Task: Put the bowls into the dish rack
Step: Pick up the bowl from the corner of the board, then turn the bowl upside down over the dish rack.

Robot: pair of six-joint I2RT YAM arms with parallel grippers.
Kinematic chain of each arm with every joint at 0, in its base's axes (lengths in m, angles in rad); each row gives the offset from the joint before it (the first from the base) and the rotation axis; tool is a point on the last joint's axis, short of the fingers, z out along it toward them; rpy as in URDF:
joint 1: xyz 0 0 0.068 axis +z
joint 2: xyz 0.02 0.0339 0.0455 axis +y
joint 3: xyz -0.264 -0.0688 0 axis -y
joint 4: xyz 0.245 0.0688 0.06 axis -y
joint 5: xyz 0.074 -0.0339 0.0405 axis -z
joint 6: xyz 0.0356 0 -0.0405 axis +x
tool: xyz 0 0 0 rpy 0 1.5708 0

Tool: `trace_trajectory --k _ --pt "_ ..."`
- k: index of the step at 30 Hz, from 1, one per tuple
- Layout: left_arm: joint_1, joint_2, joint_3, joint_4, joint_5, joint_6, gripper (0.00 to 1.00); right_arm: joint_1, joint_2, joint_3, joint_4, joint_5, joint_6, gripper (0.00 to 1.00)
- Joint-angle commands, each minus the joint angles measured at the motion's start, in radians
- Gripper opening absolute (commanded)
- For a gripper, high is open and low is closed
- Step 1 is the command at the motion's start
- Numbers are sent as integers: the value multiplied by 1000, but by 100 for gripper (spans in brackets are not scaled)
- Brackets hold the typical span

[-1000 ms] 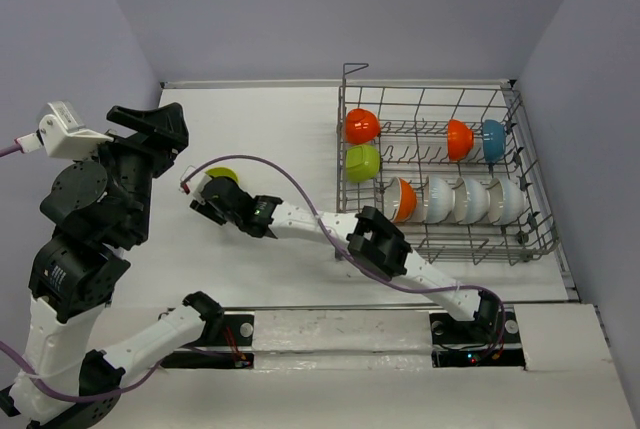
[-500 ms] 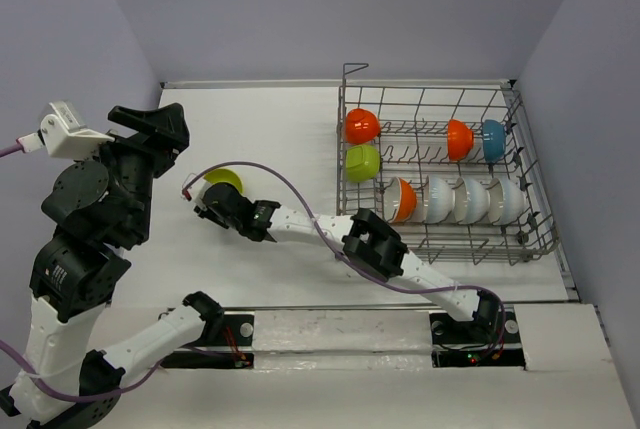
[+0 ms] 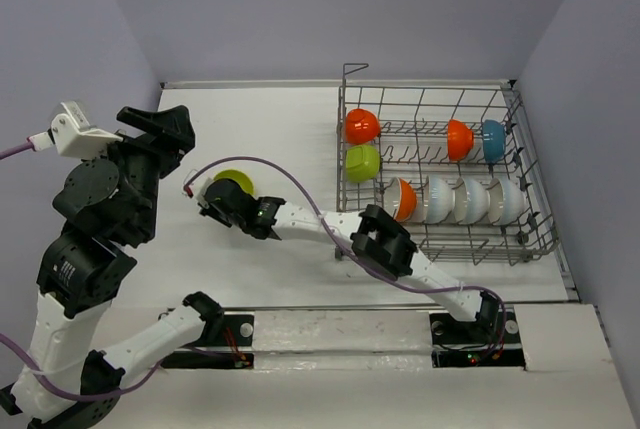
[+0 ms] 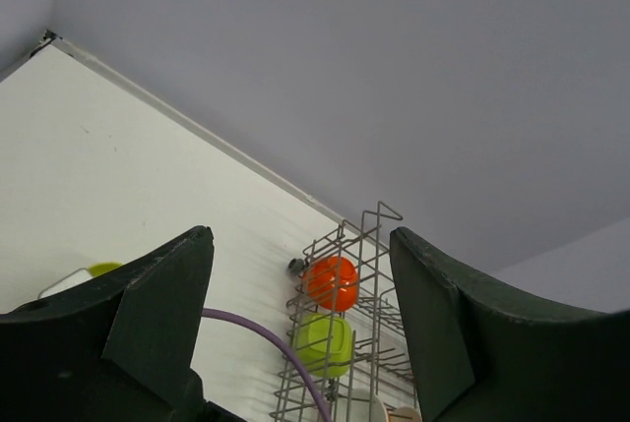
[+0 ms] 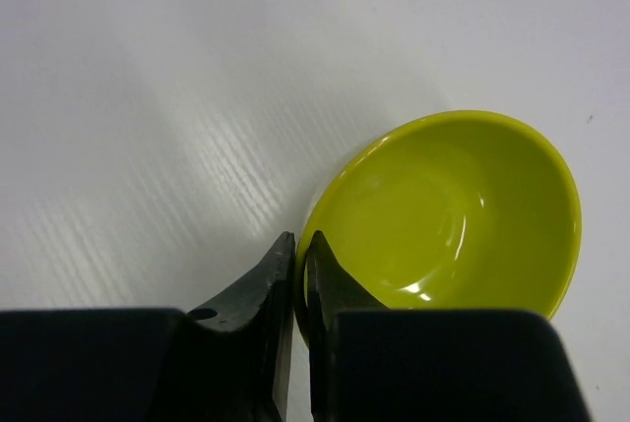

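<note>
A: Top view: green bowl's (image 3: 236, 177) near half sits under right gripper (image 3: 212, 192).
B: Noted. Left wrist: rack (image 4: 335, 383) cut by bottom edge; green bowl mostly behind left finger (image 4: 148, 314). Right wrist: its near rim lost behind fingers (image 5: 335, 294).

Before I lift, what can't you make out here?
Top view: the right arm covers the yellow-green bowl's near rim and the right jaws' hold on it.
Left wrist view: the bottom edge and left jaws cut off most of the dish rack.
Right wrist view: the rack is out of frame.
</note>
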Motion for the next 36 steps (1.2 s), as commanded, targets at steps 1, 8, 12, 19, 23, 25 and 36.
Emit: trace_trajectory --k 1,8,12,19,23,25,36 --pt "6 -9 -14 58 -14 9 81 9 -201 -46 34 -17 33 1" --pt "6 -5 -29 85 -5 9 81 9 -455 -183 40 -75 108 1" --pt "6 -3 -31 98 -2 6 81 9 -588 -272 40 -78 148 1" --pt "6 11 -39 124 13 7 81 9 -836 -448 48 18 177 1" --pt "6 24 -48 147 30 9 81 9 -1014 -576 92 156 207 1" --pt "6 30 -54 162 36 9 81 -12 -1127 -655 112 212 233 1" --pt "6 60 -105 226 85 -3 81 -75 -1577 -999 139 348 408 1"
